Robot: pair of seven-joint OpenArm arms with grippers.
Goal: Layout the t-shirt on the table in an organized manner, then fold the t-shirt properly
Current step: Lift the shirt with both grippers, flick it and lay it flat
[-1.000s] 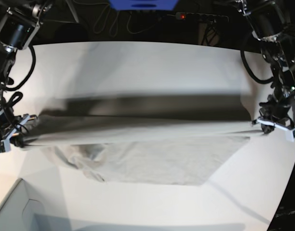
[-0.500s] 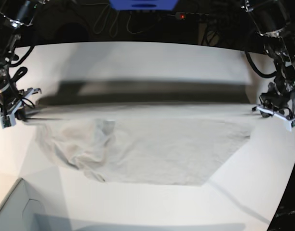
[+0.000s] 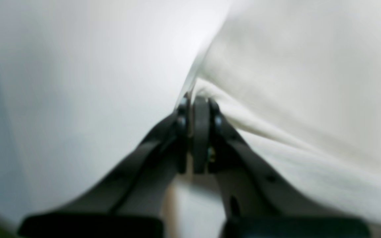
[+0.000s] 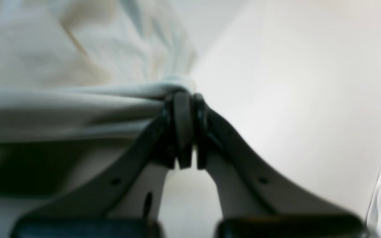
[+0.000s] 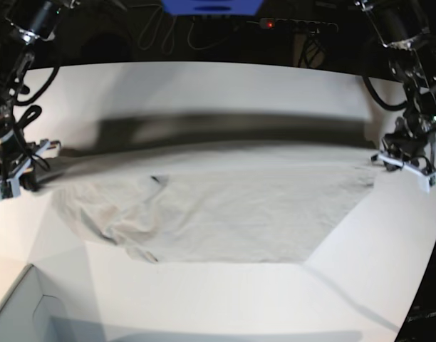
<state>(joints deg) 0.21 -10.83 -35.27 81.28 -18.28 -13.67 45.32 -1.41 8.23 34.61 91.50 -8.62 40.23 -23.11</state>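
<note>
Two grippers hold the t-shirt (image 5: 225, 214) between them, one at each side of the table (image 5: 225, 92), and you can follow this view by view.

In the left wrist view, the left gripper (image 3: 197, 109) has its jaws pressed together on a bunched edge of the t-shirt (image 3: 309, 99). The cloth spreads away to the right of the fingertips and fills that half of the picture, with a thick fold running down from the jaws. To the left you see only the white table (image 3: 78, 82). The picture is blurred, so finer detail of the hem is not readable.

In the right wrist view, the right gripper (image 4: 184, 102) is clamped in the same way — its jaws are together on a gathered corner of the t-shirt (image 4: 61, 96). The cloth stretches to the left in long folds, with a dark shadow under it. The bare table (image 4: 293, 99) lies to the right.

In the base view, the right gripper (image 5: 22, 171) stands at the picture's left and the left gripper (image 5: 389, 158) at its right. The upper edge of the shirt runs stretched between them and looks smeared — a dark band of shadow lies on the table behind it. The lower part of the shirt rests on the table, smoother toward the left gripper and crumpled toward the right gripper. A pale box corner (image 5: 26, 313) shows at the bottom left, apart from the shirt.
</note>
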